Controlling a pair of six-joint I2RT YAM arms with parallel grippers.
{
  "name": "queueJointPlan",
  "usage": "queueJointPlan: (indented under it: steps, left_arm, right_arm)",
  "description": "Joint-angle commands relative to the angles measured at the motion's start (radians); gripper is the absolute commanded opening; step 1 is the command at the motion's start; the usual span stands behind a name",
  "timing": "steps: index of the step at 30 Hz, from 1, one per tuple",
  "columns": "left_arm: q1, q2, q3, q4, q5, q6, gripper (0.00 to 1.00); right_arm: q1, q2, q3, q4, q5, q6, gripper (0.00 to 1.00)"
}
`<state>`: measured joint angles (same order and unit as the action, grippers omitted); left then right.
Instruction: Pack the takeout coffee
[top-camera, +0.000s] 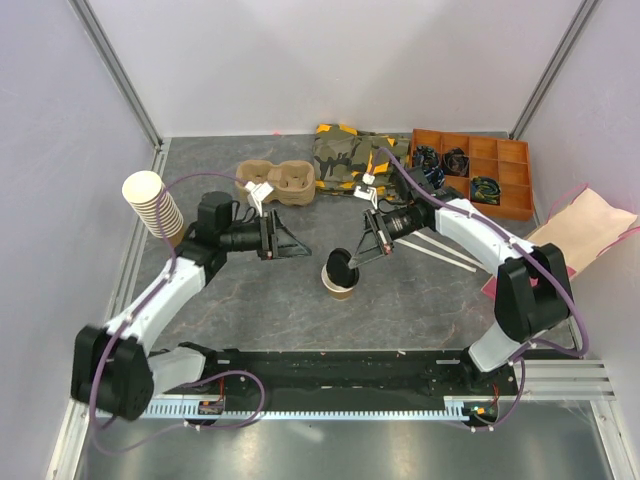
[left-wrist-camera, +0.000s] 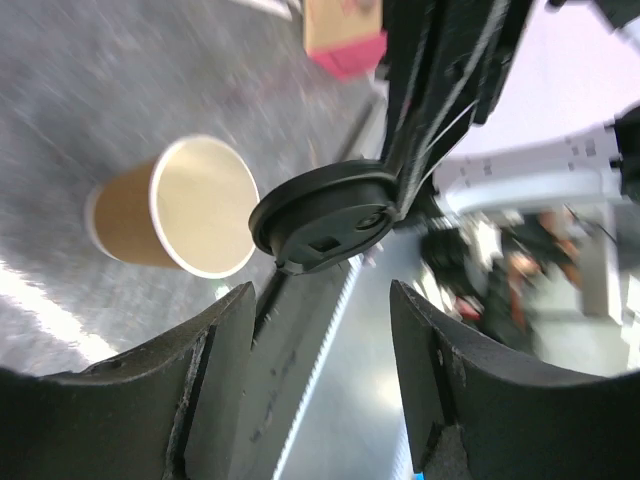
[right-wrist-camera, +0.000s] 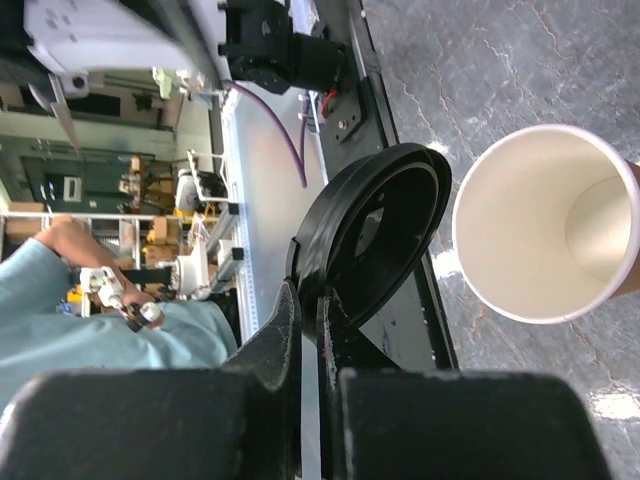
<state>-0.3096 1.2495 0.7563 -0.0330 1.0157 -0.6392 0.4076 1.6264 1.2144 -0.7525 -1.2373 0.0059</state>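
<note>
Lid (right-wrist-camera: 375, 230) clamped by rim in right gripper (right-wrist-camera: 308, 305), tilted beside open mouth of cup (right-wrist-camera: 540, 235); left gripper (left-wrist-camera: 322, 300) open, clear of both.

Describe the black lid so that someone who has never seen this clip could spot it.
On the grey table, find the lone open tan cup standing near the middle. Close beside its rim, the right gripper pinches a round black lid by the edge, tilted. It is the only black disc beside the cup and, unlike the stacked cups at far left, is held off the table.
</note>
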Motion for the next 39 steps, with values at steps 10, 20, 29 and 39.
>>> queueJointPlan:
  steps: [10, 20, 29, 39]
  left_arm:
    - [-0.031, -0.242, -0.023, -0.108, -0.299, 0.026, 0.56]
    - [-0.049, -0.202, 0.024, 0.06, -0.289, -0.14, 0.51]
    - [-0.031, -0.225, 0.067, 0.053, -0.293, -0.174, 0.49]
    - [-0.008, -0.203, 0.068, 0.083, -0.307, -0.258, 0.53]
  right_arm:
    - [-0.006, -0.184, -0.174, 0.851, -0.038, 0.673, 0.0]
    - [0.007, -0.212, -0.332, 1.704, 0.11, 1.381, 0.0]
    - [0.008, -0.256, -0.346, 1.507, 0.131, 1.238, 0.0]
    - [0.011, -0.298, -0.363, 1.351, 0.208, 1.056, 0.0]
